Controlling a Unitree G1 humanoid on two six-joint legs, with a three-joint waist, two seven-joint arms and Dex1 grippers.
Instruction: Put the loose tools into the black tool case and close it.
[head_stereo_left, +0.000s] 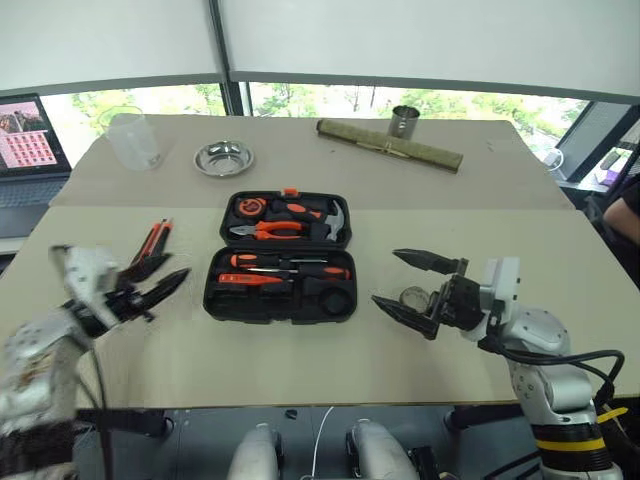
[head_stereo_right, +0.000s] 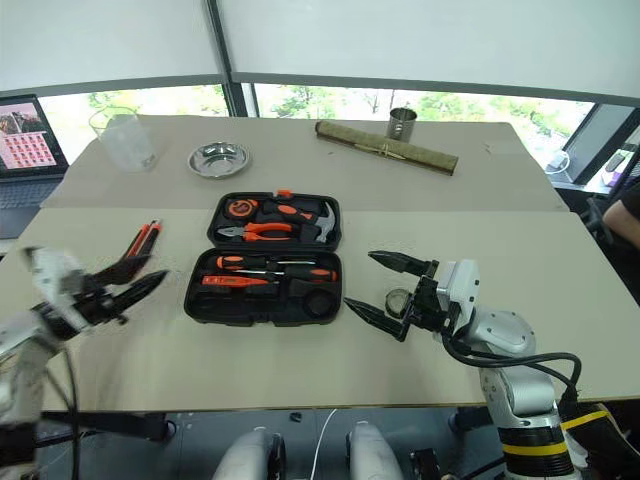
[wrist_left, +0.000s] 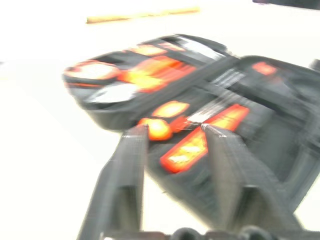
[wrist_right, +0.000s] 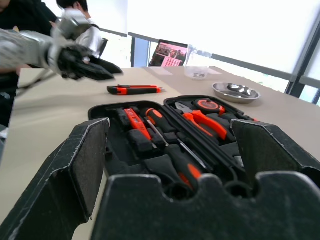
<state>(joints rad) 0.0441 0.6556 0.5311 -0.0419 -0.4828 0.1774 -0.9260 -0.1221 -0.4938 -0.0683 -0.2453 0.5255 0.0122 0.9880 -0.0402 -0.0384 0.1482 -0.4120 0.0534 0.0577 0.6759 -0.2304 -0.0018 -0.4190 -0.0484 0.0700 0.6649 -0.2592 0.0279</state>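
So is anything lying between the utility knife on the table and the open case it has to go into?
Nothing visible. The utility knife lies on bare table to the left of the black tool case, which is open. The left gripper hangs near the knife, just to the front of it, not across the path to the case.

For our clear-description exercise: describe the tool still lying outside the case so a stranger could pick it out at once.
Start at the open black tool case mid-table, then look to its left. There, alone on the bare tabletop beside the left gripper, lies the utility knife: a flat orange-black bar, unlike the round-handled screwdrivers inside.
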